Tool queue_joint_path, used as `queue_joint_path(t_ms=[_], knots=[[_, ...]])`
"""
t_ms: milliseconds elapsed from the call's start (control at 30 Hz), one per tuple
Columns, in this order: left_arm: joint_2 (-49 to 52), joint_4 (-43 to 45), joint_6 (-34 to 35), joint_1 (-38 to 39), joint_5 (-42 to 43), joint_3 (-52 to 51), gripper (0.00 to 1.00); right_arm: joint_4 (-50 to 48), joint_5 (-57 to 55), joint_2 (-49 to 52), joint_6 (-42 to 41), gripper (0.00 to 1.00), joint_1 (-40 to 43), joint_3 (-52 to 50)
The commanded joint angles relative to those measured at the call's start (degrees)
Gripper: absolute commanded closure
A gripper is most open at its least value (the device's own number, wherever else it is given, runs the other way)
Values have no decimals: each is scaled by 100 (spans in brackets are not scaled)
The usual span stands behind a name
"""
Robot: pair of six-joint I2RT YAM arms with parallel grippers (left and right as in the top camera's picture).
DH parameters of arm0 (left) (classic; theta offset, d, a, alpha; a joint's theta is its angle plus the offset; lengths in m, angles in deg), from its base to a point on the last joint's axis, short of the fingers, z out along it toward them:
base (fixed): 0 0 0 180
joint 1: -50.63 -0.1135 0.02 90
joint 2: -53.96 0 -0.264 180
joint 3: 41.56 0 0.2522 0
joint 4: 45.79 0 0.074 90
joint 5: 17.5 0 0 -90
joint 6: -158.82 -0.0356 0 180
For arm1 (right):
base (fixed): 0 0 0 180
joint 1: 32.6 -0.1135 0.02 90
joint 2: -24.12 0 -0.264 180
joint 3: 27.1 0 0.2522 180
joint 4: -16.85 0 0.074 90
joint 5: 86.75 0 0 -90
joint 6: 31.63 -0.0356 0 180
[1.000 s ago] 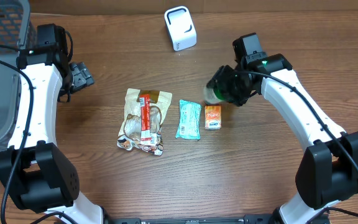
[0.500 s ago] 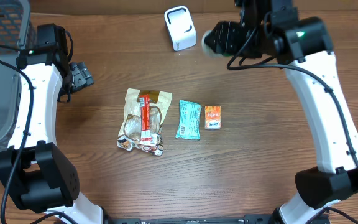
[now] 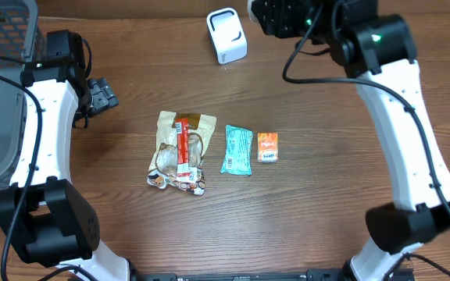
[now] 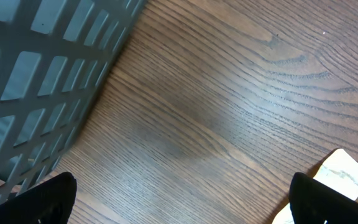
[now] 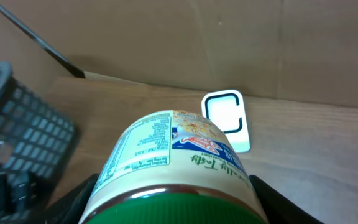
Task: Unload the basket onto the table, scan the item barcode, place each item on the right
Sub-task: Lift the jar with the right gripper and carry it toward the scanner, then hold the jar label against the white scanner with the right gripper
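Overhead: parked at 9 o'clock by the basket [image 3: 6, 23], left jaws out of the way; lifted at 1 o'clock of the white scanner [image 3: 226, 35], right jaws likely presenting a barcode. Left wrist: spread wide, gripping nothing, over the counter [image 4: 216, 112]. Right wrist: clamped on a jar [image 5: 166, 155] held off the counter, green lid [image 5: 166, 210] nearest, printed label [image 5: 194, 146] up, scanner beyond at 1 o'clock; no barcode discernible.

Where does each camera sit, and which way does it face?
Overhead: above table, facing down on scanner, basket, snacks; left gripper and right gripper show.
Left wrist: on left arm, facing down at table and basket; fingertips show.
Right wrist: on right arm, facing along jar toward scanner; fingers show.
Shared: scanner, overhead and right wrist.
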Motion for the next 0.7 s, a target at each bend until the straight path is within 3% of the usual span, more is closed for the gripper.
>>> queue_joint_path(t_ms=[0,667], knots=[[-120,4,-151,-11,-57,116,0,-297,26,424,192,96,-26,24],[-120,4,-151,-11,-57,116,0,-3333,350,2787,-33,96,-26,22]])
